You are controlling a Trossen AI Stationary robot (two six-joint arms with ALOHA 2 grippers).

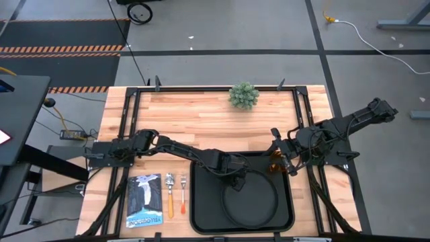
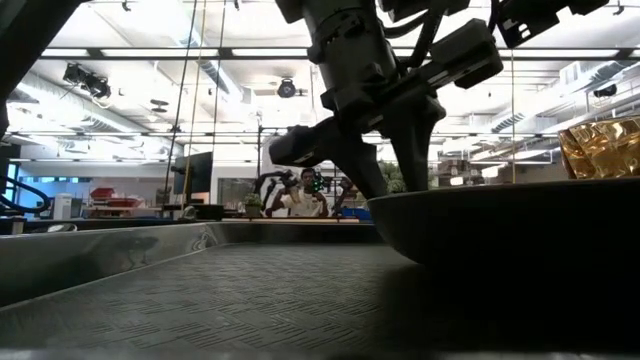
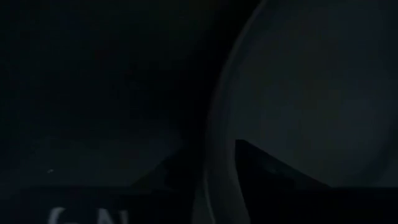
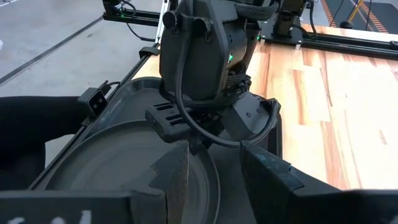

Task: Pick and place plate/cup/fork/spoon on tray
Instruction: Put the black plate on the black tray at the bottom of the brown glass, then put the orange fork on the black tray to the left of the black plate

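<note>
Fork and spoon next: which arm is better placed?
Left. The fork and spoon lie on the table left of the tray, on its side. The right pincer sits by the cup.

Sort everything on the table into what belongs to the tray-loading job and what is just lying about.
Belongs to the job:
tray
plate, on the tray
cup, at the right gripper
fork, on the table left of the tray
spoon, beside the fork

Just lying about:
green plant
blue-and-black packet
</note>
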